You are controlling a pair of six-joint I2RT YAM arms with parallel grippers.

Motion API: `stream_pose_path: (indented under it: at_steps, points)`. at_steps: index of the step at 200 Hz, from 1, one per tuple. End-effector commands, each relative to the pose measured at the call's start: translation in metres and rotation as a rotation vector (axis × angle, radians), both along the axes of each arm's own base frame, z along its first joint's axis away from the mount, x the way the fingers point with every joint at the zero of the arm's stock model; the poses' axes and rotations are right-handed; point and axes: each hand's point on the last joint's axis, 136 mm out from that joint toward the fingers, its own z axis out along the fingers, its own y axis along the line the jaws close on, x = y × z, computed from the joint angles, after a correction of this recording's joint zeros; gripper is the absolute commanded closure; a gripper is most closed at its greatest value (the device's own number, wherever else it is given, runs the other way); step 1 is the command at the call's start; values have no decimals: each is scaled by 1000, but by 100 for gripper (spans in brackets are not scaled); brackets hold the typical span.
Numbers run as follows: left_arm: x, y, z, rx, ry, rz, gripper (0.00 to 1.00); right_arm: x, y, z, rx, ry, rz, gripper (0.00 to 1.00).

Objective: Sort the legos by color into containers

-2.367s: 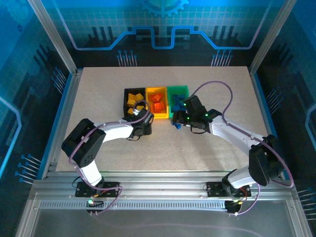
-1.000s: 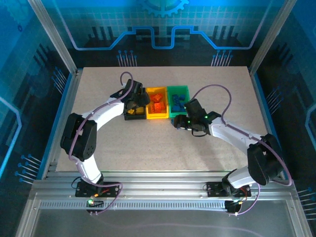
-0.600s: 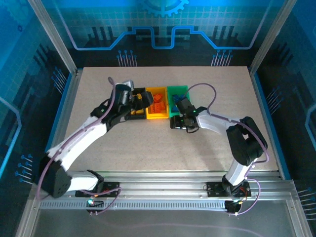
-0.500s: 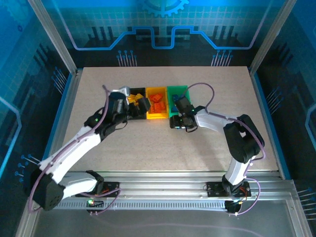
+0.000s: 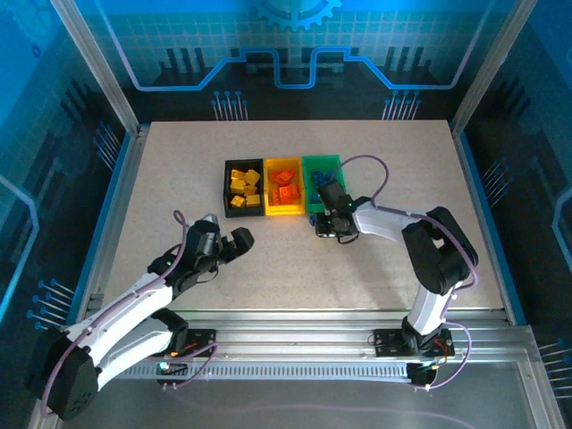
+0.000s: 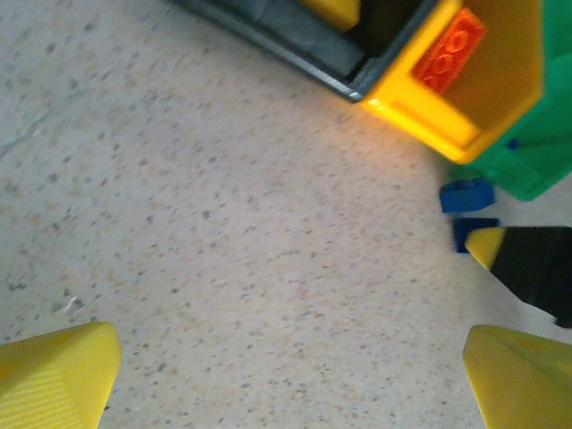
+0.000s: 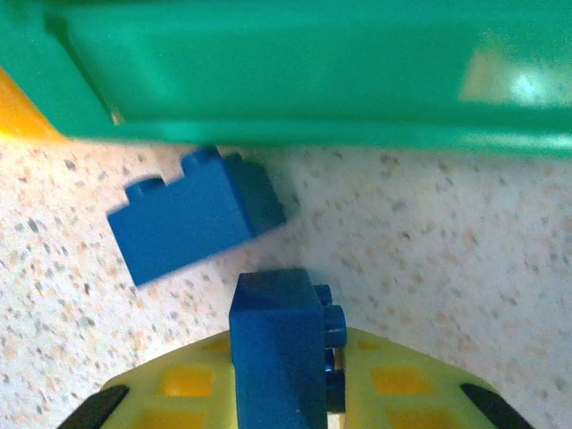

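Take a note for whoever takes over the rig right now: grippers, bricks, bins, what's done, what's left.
Left gripper: open, empty, over the bare table.
Right gripper: shut on a blue brick, just in front of the green bin.
Done: yellow bricks are in the black bin, orange-red bricks in the yellow bin.
Left: drop the held brick into the green bin, then fetch the loose blue brick lying on the table beside that bin's front wall.

Left fingers spread — right fingers apparently clamped.
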Motion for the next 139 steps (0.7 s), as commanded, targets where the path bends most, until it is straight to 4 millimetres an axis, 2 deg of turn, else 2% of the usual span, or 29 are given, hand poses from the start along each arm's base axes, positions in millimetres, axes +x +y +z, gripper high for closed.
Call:
stream_pose_path:
  at_steps: [1, 17, 29, 47, 61, 87, 91, 124, 139]
  points:
    - [6, -4, 2, -54, -32, 26, 1, -17, -3, 18, 29, -23, -2, 78]
    - [4, -4, -5, -46, -23, 19, 1, -25, -6, 37, 49, -61, -9, 79]
    - [1, -3, -11, -44, -10, 18, 1, -24, -9, 56, 62, -100, -22, 78]
    - [-2, -4, -18, -54, 7, 14, 1, -11, -10, 87, 72, -163, -43, 77]
    - [-3, -5, -20, -57, 19, 13, 1, 6, -10, 101, 57, -185, -71, 75]
    - [-5, -4, -17, -56, 18, 11, 1, 44, -9, 99, 31, -167, -138, 72]
    - [-5, -4, -17, -56, 17, 11, 1, 52, -7, 104, 35, -178, -145, 72]
    - [-10, -1, -12, -49, 13, 9, 1, 97, -10, 88, -53, -148, -205, 69]
    - [-12, 0, -11, -47, 13, 7, 1, 111, -13, 81, -92, -130, -229, 68]
